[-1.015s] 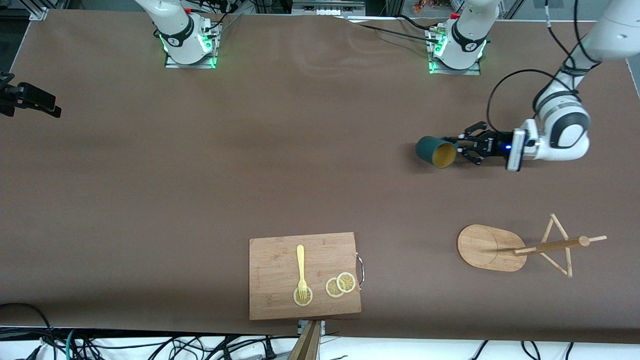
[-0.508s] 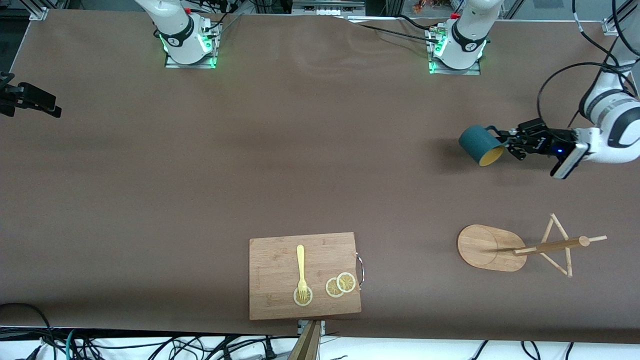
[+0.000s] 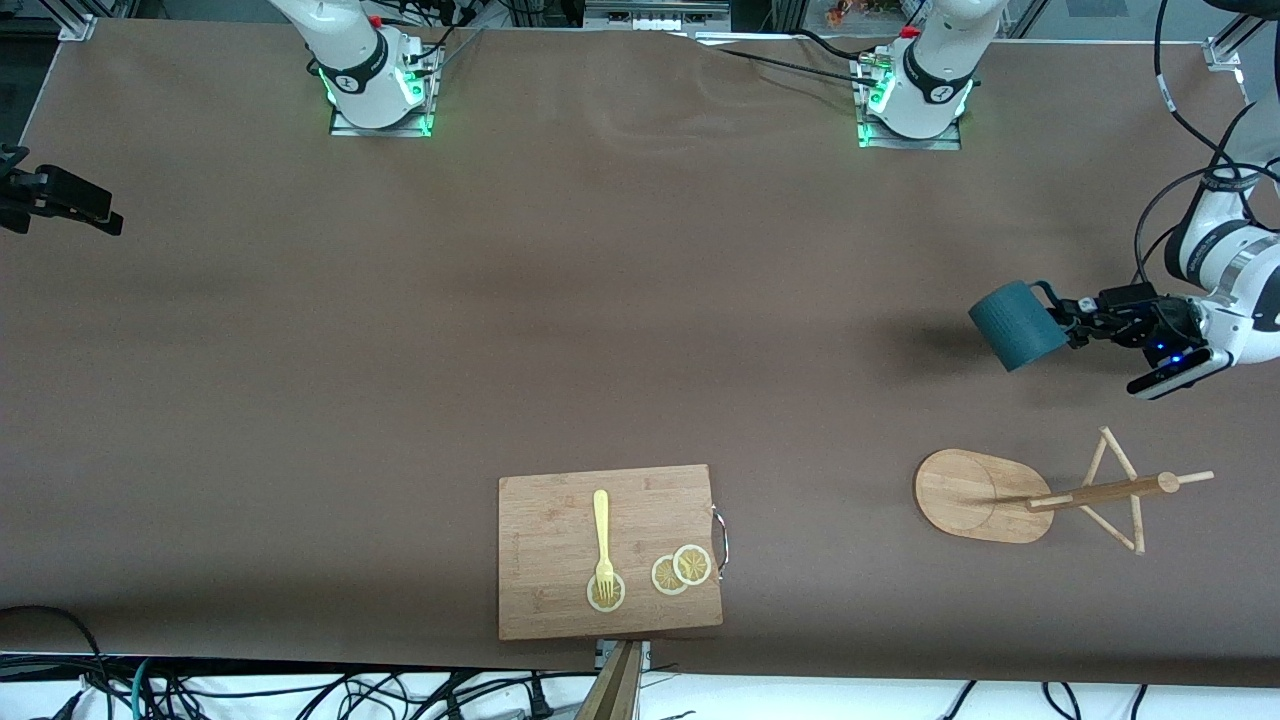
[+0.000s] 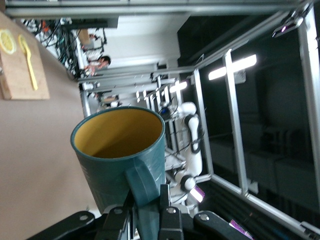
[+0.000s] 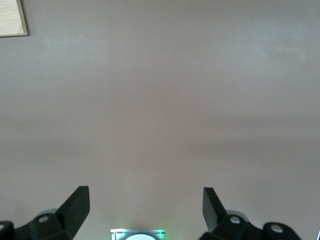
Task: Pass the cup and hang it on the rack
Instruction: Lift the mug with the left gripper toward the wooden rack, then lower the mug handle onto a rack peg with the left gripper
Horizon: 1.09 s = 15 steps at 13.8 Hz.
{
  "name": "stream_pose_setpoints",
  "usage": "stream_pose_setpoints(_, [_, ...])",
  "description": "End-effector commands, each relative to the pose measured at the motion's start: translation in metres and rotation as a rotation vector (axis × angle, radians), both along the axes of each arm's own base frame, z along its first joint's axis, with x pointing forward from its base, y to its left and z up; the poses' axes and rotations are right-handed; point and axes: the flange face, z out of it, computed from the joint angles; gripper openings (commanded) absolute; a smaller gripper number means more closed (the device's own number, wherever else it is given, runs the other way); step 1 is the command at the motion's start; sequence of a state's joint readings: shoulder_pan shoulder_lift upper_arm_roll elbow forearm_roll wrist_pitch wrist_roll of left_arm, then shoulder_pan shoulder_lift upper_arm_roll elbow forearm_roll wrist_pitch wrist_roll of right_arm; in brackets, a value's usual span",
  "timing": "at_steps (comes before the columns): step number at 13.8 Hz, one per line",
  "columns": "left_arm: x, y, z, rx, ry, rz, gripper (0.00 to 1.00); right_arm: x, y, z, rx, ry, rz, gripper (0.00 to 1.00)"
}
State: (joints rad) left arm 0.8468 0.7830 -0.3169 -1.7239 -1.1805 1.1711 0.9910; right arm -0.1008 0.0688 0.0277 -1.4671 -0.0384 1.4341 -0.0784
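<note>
The left end effector [image 3: 1072,322] grips the cup [image 3: 1017,326] by its handle, in the air over the desk [image 3: 600,320], with the rack [image 3: 1040,495] lying below it, so only hanging seems left. The right end effector [image 5: 145,207] waits with fingers spread, over bare desk.

Robotics lab: aluminium framing [image 4: 235,145], ceiling strip lights [image 4: 232,67], cable tangles [image 3: 200,690] along the table [image 3: 600,300].
</note>
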Motion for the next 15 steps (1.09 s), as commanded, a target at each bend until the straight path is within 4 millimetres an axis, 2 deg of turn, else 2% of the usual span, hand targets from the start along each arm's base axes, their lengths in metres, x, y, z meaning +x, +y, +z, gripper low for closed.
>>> stream_pose_setpoints(1, [0.031, 0.021, 0.001, -0.046, 0.003, 0.010, 0.00, -0.003, -0.003, 0.002, 0.015, -0.009, 0.009, 1.00])
stream_pose_setpoints(2, [0.041, 0.027, 0.003, -0.046, 0.001, 0.011, 0.00, -0.003, -0.003, 0.002, 0.015, -0.009, 0.009, 1.00])
stream_pose_setpoints(4, [0.050, 0.035, 0.001, -0.050, 0.000, 0.023, 0.00, -0.003, -0.003, 0.002, 0.015, -0.009, 0.009, 1.00])
stream_pose_setpoints(6, [0.060, 0.037, -0.001, -0.048, -0.017, 0.030, 0.00, -0.003, -0.003, 0.002, 0.015, -0.009, 0.009, 1.00])
stream_pose_setpoints(8, [0.068, 0.030, -0.011, -0.098, -0.014, 0.056, 0.00, -0.003, -0.003, 0.002, 0.015, -0.009, 0.009, 1.00])
stream_pose_setpoints(11, [0.080, 0.036, -0.021, -0.114, -0.043, 0.078, 0.00, -0.003, -0.003, 0.002, 0.015, -0.009, 0.009, 1.00])
stream_pose_setpoints(15, [0.086, 0.049, -0.009, -0.100, -0.027, 0.081, 0.00, -0.003, -0.002, 0.002, 0.019, -0.009, 0.009, 1.00])
